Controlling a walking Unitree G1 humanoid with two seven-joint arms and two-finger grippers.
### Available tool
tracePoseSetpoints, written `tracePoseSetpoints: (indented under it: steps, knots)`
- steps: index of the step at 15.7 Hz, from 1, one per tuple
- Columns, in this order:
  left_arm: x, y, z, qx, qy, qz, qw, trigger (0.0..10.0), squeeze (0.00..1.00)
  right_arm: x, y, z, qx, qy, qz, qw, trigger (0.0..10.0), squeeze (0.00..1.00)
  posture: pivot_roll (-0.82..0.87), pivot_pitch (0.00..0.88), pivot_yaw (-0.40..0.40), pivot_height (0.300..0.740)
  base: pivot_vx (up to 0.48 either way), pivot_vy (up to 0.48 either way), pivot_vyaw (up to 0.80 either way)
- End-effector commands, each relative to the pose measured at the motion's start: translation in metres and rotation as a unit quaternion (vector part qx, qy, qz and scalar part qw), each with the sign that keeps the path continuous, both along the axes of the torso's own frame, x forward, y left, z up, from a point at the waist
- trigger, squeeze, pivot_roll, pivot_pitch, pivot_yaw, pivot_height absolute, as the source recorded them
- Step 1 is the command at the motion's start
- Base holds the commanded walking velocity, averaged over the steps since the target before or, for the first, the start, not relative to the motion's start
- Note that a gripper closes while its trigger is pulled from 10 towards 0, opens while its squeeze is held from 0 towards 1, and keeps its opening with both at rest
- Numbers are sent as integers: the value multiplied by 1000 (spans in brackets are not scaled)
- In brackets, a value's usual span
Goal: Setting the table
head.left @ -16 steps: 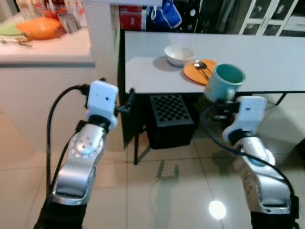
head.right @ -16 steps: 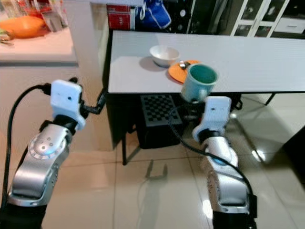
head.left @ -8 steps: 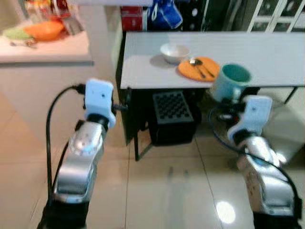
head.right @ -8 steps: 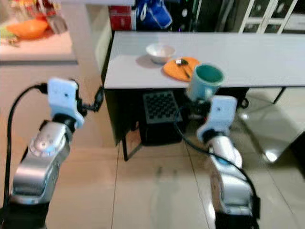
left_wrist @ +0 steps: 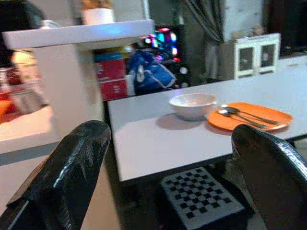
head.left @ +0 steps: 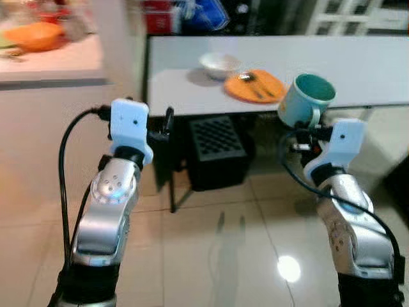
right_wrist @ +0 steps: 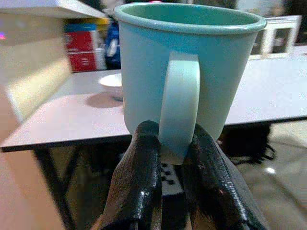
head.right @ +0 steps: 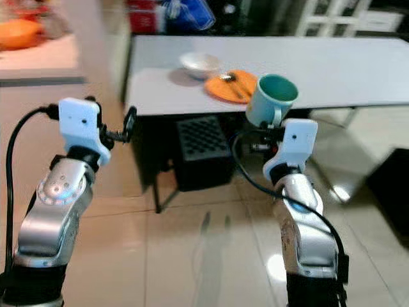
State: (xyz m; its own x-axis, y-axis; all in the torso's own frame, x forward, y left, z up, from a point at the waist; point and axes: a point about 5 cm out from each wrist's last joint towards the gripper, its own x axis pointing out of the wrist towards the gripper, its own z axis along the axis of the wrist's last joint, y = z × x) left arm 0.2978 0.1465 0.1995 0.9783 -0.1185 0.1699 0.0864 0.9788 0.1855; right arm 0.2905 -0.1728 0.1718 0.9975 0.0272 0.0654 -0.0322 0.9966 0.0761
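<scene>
Right tool (right_wrist: pixel 169 158) is pinching the teal mug (head.left: pixel 305 101) by its handle, upright so it can go straight down onto the white tabletop (head.left: pixel 358 64), roughly 3 o'clock of the orange plate (head.left: pixel 254 85) and bowl (head.left: pixel 220 62), while the left tool (left_wrist: pixel 163 172) hangs spread, carrying nothing.

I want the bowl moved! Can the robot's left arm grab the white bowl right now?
Probably not yet. The left gripper is open and empty, but short of the table's edge, with the white bowl farther in.
</scene>
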Motion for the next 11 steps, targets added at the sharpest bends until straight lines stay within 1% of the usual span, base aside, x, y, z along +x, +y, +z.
tracePoseSetpoints:
  steps: [1,6,8,10,11]
  knots:
    - [2,-2,2,5,-7,-7,1000,10000,0,2,-6,4,4,-5,-10,1000,10000,0,-4,0,-29,740,360,0,-494]
    - [4,-3,3,5,-10,-7,1000,10000,0,3,-13,5,5,-4,-22,1000,10000,0,-10,0,-30,740,400,0,-519]
    - [1,-3,1,9,-9,-8,1000,10000,0,-1,-15,0,-13,7,-15,1000,10000,0,-9,0,-31,740,420,0,0]
    - [3,-1,4,9,-13,-4,1000,10000,0,0,-11,4,8,-4,0,1000,10000,0,-10,0,-28,740,426,0,0]
    - [4,-1,5,10,-15,-3,1000,10000,0,0,-6,7,8,-10,20,1000,10000,0,-10,0,-28,740,431,0,0]
